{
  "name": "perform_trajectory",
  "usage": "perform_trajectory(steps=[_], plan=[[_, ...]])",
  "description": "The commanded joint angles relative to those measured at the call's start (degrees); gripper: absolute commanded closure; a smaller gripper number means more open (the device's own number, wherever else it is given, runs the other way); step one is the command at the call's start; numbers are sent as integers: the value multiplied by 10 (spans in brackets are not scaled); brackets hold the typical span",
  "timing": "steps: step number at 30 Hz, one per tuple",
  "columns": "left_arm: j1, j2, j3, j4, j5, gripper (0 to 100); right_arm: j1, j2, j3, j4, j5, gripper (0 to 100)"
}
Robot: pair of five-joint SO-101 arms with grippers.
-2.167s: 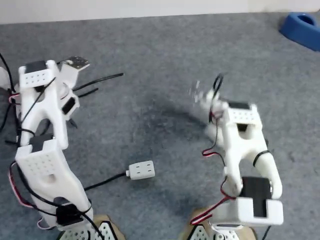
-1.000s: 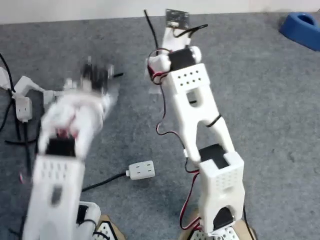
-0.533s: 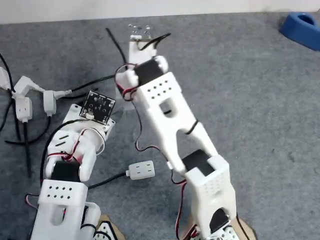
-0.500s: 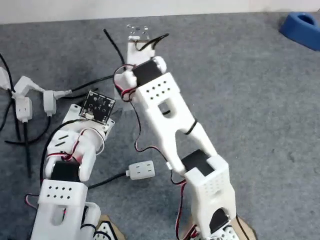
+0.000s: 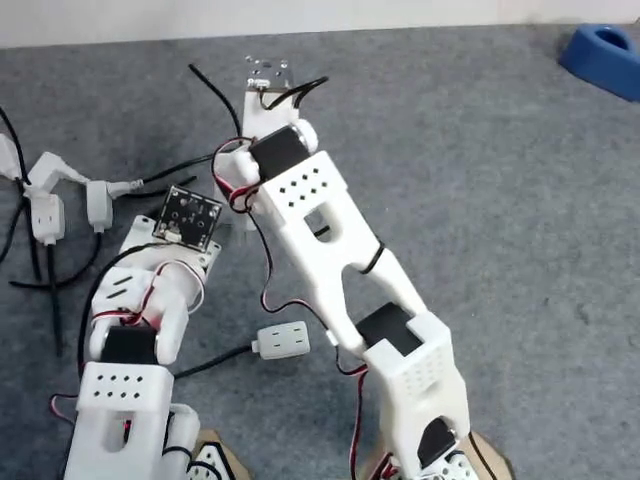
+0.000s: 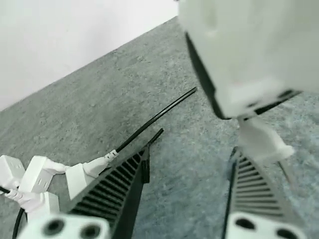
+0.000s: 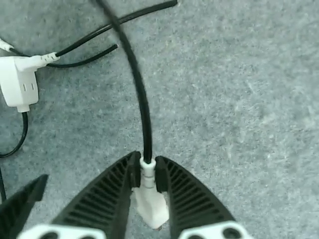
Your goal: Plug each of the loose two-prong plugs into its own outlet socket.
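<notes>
White two-prong plug (image 7: 149, 201) on a thin black cord (image 7: 141, 104): held in the right gripper (image 7: 147, 160). The black ribbed fingers (image 7: 110, 190) are closed against the plug body from both sides. The cord leaves between the fingertips and runs off across the grey carpet (image 7: 239, 99). The prongs are hidden behind the fingers. The plug is held clear of the carpet.

In the high view the right arm (image 5: 320, 230) stretches from its base at the near edge diagonally toward the far left. Its wrist is over the carpet, just beside the wrist of the left arm (image 5: 150, 300).

Left gripper (image 6: 190, 151): the jaws stand wide apart and hold nothing, with bare carpet between them. The white body of the right arm is close in front of it.

White socket head on a black cord (image 7: 19, 89): lies flat on the carpet to one side of the held plug, near it but not touching, with its slots facing up. Two loose black cord ends (image 7: 112, 48) lie between it and the held cord.

White outlet block with several slot pairs (image 5: 282, 340): lies flat on the carpet between the two arms, just beside the right arm's lower link. Its black cord leads toward the left arm's base.

Group of further white sockets and plugs (image 5: 45, 200): lies at the left edge of the carpet among black cords, well apart from the outlet block.

Blue plastic object (image 5: 605, 50): sits at the far right corner, well apart from everything else.
</notes>
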Motion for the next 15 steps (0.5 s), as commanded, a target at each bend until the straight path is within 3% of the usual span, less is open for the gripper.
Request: perform_trajectory(steps=[1,6,11,15], plan=[[-25,-6,-1,-13,4,740,8,-13,-31,3,-1,993],[-25,-6,9,-32,4,740,3,-17,-37,37,13,993],[-25,-11,3,-30,4,740,58,-12,-44,19,26,993],[-13,-11,-44,51,10,740,104,32,-44,-25,21,993]])
